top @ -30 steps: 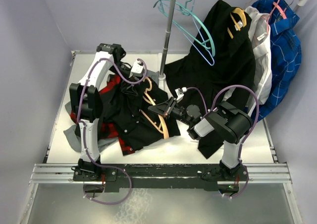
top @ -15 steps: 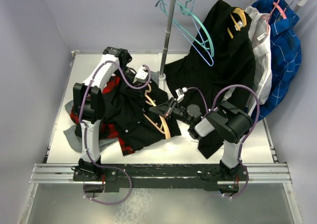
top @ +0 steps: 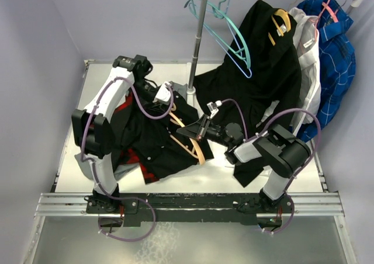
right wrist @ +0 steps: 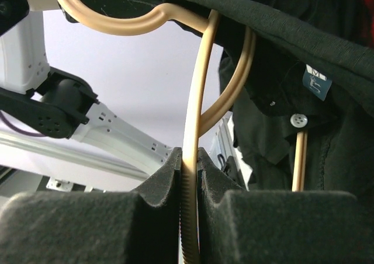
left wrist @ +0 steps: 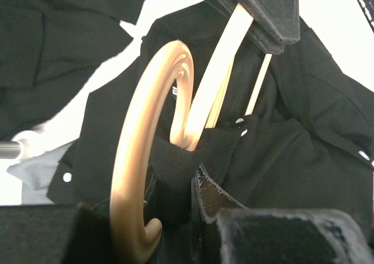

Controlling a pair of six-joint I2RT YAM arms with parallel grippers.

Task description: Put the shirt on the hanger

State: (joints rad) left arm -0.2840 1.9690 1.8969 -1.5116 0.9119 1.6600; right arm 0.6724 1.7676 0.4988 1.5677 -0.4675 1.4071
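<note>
The black button-up shirt lies crumpled on the table's left half. The tan wooden hanger rests tilted on it, one shoulder under the fabric. My left gripper is at the collar beside the hook, shut on a fold of the shirt. My right gripper is shut on the hanger's thin arm, which runs up between its pads. The shirt's pale neck label and a white button hang beside that arm.
A red-and-black plaid shirt and a grey cloth lie under the black shirt. The rack pole stands behind, with teal hangers, a long black garment and a blue checked shirt hanging at the right.
My left gripper was open a second ago and has closed on the shirt's fabric by the hanger hook, its arm swinging slightly. My right gripper keeps its hold on the hanger.
</note>
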